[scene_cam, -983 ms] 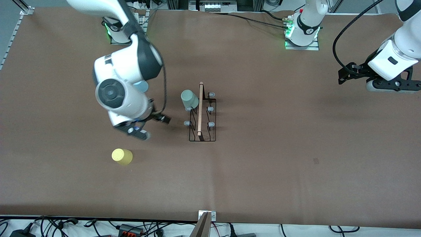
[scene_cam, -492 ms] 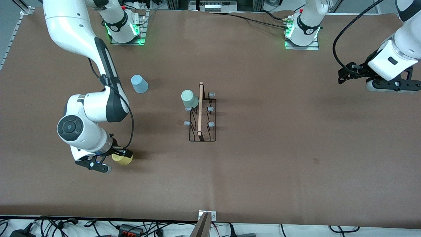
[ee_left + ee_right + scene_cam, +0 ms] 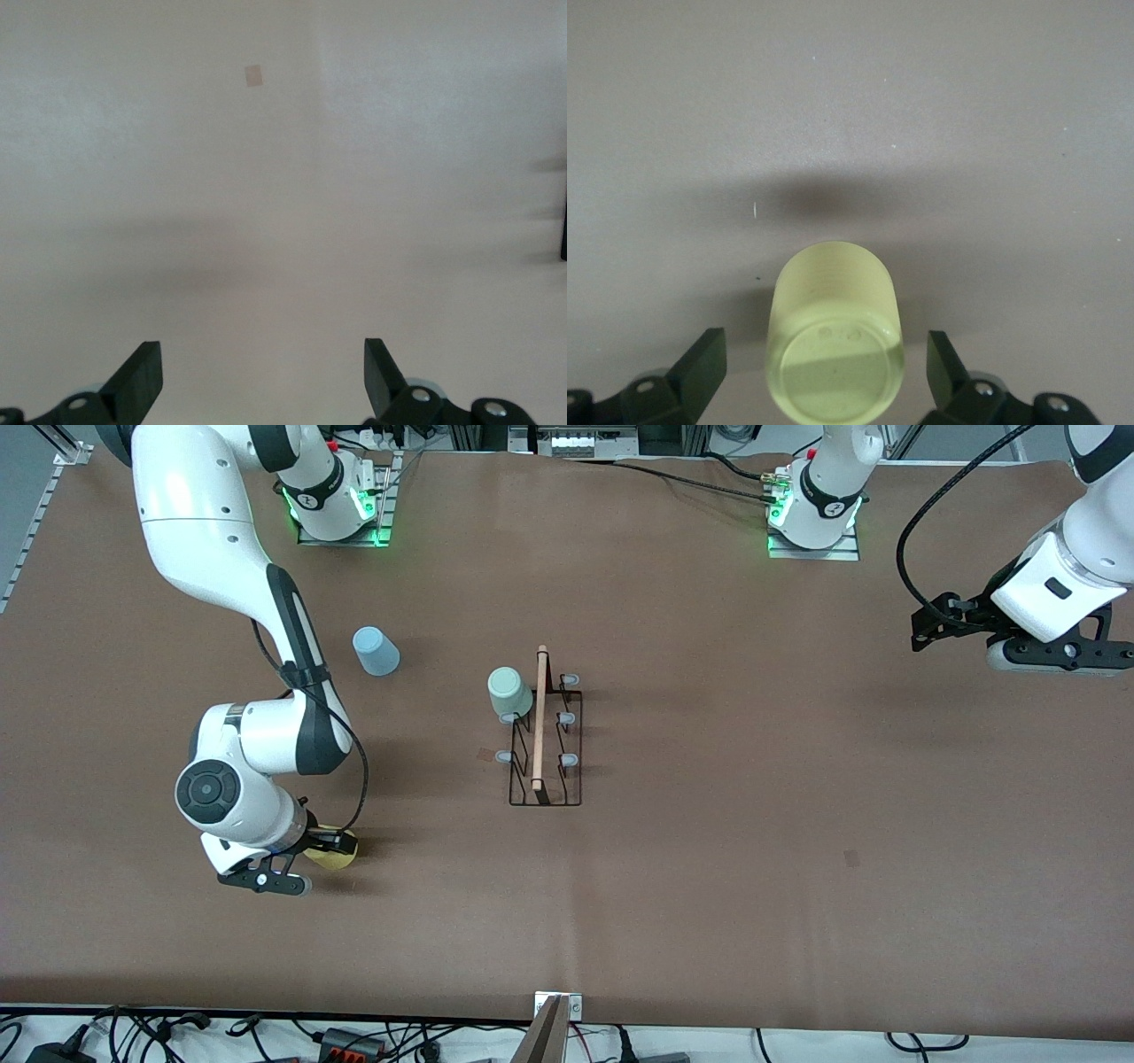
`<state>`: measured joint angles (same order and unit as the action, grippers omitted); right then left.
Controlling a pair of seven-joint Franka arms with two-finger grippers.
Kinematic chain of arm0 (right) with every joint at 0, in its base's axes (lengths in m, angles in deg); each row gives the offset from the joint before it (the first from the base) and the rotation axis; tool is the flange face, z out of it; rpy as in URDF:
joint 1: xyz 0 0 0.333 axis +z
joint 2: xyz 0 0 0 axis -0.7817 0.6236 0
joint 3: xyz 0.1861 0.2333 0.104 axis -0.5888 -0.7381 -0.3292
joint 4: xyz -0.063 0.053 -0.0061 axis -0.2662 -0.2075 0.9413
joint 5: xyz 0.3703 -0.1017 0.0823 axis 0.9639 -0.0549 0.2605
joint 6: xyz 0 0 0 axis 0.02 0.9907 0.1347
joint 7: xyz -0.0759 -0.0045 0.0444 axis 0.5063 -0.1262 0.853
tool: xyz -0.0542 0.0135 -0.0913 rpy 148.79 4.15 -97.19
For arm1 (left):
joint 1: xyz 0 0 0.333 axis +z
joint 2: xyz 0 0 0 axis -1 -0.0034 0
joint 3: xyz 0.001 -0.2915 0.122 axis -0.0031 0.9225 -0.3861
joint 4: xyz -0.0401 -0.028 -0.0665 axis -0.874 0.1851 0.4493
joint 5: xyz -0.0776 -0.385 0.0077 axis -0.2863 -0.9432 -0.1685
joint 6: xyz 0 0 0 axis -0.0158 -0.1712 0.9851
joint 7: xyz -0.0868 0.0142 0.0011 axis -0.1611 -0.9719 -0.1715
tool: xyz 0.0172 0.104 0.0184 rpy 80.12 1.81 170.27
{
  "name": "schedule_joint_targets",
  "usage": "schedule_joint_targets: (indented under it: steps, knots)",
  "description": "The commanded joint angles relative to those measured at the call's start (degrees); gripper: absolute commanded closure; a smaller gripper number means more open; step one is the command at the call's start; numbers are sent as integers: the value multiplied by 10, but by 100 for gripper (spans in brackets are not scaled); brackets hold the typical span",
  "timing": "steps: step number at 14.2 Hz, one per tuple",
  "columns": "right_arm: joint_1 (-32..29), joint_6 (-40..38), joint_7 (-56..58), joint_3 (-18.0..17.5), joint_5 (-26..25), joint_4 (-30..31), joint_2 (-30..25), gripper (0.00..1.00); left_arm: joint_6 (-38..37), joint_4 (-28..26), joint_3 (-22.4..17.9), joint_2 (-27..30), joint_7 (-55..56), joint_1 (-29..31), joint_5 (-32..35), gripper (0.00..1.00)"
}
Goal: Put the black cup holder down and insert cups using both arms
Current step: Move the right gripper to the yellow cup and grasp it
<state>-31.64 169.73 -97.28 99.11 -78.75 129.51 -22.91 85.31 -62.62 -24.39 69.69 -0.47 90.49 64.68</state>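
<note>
The black cup holder stands mid-table, its wooden rod handle on top. A pale green cup sits on one of its prongs at the end nearer the robots' bases. The yellow cup stands bottom up on the table, nearer the front camera than the light blue cup. My right gripper is low and open, a finger on each side of the yellow cup with gaps to both fingers. My left gripper waits open and empty at the left arm's end of the table.
A small tan patch lies on the brown table beside the holder, and another shows in the left wrist view. A dark spot marks the table toward the left arm's end. Cables run along the table's front edge.
My right arm swung away from the holder toward the yellow cup and came down around it, uncovering the light blue cup. The left arm has not moved.
</note>
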Motion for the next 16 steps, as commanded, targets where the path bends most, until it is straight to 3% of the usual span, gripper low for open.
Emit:
schedule_joint_targets:
  steps: [1,4,5,6,7,10,13,16]
  knots:
    - [-7,4,24,-5,-6,-14,14,0,-14,15,-4,-5,-14,0,-10,0]
    - [-15,7,50,-8,-4,-14,16,0,-14,15,-4,-5,-16,0,-10,0]
    - [-15,7,54,-8,-4,-14,16,7,-14,15,-4,-5,-16,0,-10,0]
    - [-15,7,55,-8,-4,-14,16,30,-14,15,-4,-5,-16,0,-10,0]
    - [-15,7,55,-8,-4,-14,16,45,-14,15,-4,-5,-16,0,-10,0]
    - [-11,1,56,-9,-4,-15,12,69,-14,15,-4,-5,-16,1,-10,0]
    - [-2,-30,57,-11,-3,-15,-7,77,-14,15,-4,-5,-16,1,-10,0]
    - [41,-143,53,-11,-3,-64,-47,77,-14,15,-4,-5,-16,1,-10,0]
